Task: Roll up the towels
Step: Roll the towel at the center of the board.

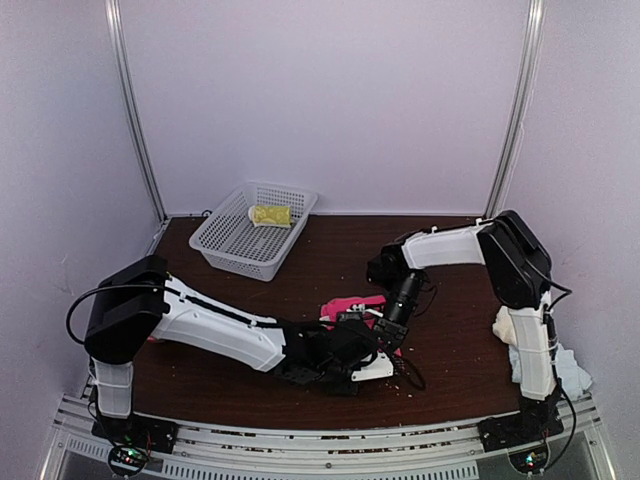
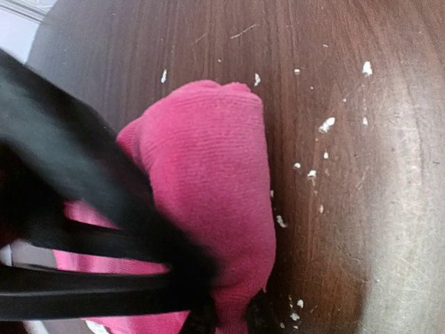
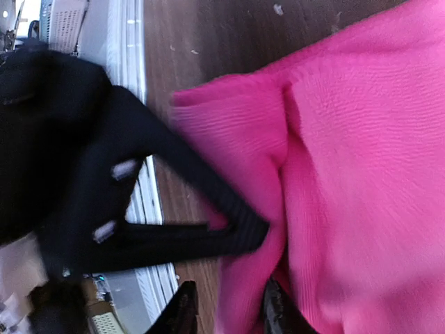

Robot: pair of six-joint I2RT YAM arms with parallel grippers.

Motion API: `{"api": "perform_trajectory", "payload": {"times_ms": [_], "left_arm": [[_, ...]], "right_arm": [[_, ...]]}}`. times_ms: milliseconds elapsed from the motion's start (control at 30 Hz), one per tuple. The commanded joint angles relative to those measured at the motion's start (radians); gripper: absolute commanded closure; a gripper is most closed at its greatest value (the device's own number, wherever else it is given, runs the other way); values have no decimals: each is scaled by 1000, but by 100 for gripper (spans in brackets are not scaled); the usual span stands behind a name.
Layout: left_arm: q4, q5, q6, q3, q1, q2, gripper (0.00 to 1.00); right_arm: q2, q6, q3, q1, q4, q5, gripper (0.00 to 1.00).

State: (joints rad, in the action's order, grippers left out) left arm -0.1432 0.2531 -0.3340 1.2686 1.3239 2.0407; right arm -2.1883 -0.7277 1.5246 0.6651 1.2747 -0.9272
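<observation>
My left tool pinched closed on a fold of the hot-pink towel, that towel lying on the surface near its front middle, my right tool partly parted astride its edge, gripping nothing, lime-yellow towel in the white basket, far left

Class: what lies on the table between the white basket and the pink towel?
Nothing; the top view shows only bare brown table between the white basket and the pink towel.

Lab test booth — white wall panels; metal corner posts; aluminium rail edging brown table.
</observation>
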Motion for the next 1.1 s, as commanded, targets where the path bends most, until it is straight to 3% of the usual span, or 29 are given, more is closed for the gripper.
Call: {"api": "perform_trajectory", "payload": {"times_ms": [0, 100, 200, 267, 400, 500, 667, 800, 933, 1067], "left_arm": [[-186, -228, 70, 41, -57, 35, 98], [-233, -411, 112, 85, -95, 39, 100], [-304, -669, 182, 170, -170, 88, 100], [-345, -820, 223, 231, -219, 131, 99], [-476, -1063, 296, 410, -288, 263, 100], [-469, -1232, 393, 455, -336, 348, 100], [-436, -1311, 462, 461, -371, 410, 100], [-342, -1319, 529, 402, -385, 385, 100], [-280, -1323, 572, 350, -390, 367, 100], [-278, -1311, 576, 342, -390, 364, 100]], "right_arm": [[221, -35, 99, -98, 64, 38, 65], [365, 130, 114, -163, -62, 110, 64], [564, 283, 11, -206, -306, 202, 64], [692, 330, -77, -232, -426, 186, 63], [872, 230, -168, -230, -428, 27, 62], [945, 141, -181, -165, -342, -8, 61], [1002, 114, -322, 33, -371, 229, 65], [941, 63, -530, 176, -461, 463, 69], [926, 96, -644, 251, -664, 651, 61], [854, 77, -693, 293, -794, 730, 56]]}}
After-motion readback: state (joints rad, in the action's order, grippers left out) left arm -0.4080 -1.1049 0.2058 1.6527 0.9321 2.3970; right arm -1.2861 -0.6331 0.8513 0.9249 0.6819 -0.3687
